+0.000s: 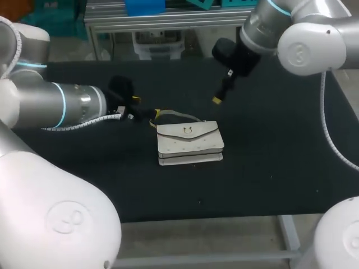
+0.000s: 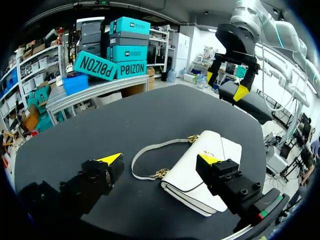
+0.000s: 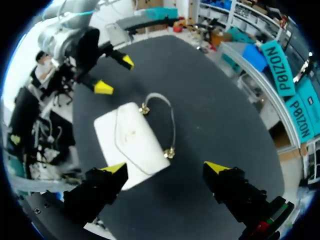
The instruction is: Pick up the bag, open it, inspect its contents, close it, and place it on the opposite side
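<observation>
A small white handbag with a flap, a gold clasp and a grey strap on gold chain ends lies flat in the middle of the black table. My left gripper stands open just left of the bag, above the table by the strap's end. From the left wrist the bag lies ahead between the open fingers, with the strap looped in front. My right gripper hangs open above the table behind the bag. Under it, the bag and strap lie ahead of its fingers.
A metal-framed shelf runs along the table's far edge. The black tabletop extends free to the right of the bag and along the front edge. My other arm's yellow tips show beyond the bag from the right wrist.
</observation>
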Robot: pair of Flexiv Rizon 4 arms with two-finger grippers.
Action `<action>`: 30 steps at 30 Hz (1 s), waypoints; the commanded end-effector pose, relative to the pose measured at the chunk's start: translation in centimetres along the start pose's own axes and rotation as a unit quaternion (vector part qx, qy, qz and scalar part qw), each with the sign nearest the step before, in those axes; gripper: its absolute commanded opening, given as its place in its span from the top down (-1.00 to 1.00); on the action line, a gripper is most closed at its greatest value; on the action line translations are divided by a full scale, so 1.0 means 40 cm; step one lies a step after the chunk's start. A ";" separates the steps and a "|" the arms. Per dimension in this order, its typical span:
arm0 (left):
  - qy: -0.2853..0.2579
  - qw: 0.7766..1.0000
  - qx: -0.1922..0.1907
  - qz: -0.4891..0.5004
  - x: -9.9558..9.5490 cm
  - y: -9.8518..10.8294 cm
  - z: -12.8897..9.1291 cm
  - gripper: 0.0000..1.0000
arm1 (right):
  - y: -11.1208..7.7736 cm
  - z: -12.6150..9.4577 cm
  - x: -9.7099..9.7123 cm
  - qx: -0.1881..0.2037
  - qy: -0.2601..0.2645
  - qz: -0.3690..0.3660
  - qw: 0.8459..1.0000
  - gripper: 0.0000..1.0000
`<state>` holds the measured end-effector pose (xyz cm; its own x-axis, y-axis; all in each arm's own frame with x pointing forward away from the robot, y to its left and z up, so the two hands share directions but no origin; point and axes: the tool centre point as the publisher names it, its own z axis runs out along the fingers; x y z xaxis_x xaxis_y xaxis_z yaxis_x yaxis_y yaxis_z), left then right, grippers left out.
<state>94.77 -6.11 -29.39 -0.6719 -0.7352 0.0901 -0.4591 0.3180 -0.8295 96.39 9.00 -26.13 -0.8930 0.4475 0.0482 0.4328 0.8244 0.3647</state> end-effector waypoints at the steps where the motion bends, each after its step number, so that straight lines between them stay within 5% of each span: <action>1: 0.122 0.865 -0.454 -0.172 -0.019 0.000 0.010 -1.00 | 0.003 0.003 0.018 0.008 -0.026 0.035 0.999 -1.00; 6: 0.049 0.864 -0.486 -0.118 -0.041 0.012 0.018 -1.00 | -0.021 0.035 0.035 -0.002 -0.051 0.003 0.999 -1.00; 7: -0.002 0.864 -0.490 -0.119 -0.048 0.015 0.022 -1.00 | -0.024 0.041 0.036 -0.009 -0.052 -0.001 0.999 -1.00; 14: -0.008 0.861 -0.493 -0.123 -0.062 0.007 0.033 -1.00 | -0.044 0.058 0.032 -0.009 -0.066 -0.002 0.998 -1.00; 22: -0.096 0.857 -0.498 -0.088 -0.059 -0.007 0.047 -1.00 | -0.072 0.048 0.020 -0.031 -0.077 0.000 0.997 -1.00; 30: -0.071 0.850 -0.516 -0.074 -0.068 -0.019 0.055 -1.00 | -0.085 0.049 0.012 -0.038 -0.075 -0.002 0.996 -1.00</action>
<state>97.81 -6.02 -30.59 -0.5050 -0.8631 -0.0084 -0.5131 0.3080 -0.8011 95.04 7.38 -28.98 -0.8656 0.4937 -0.0836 0.4182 0.8047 0.4213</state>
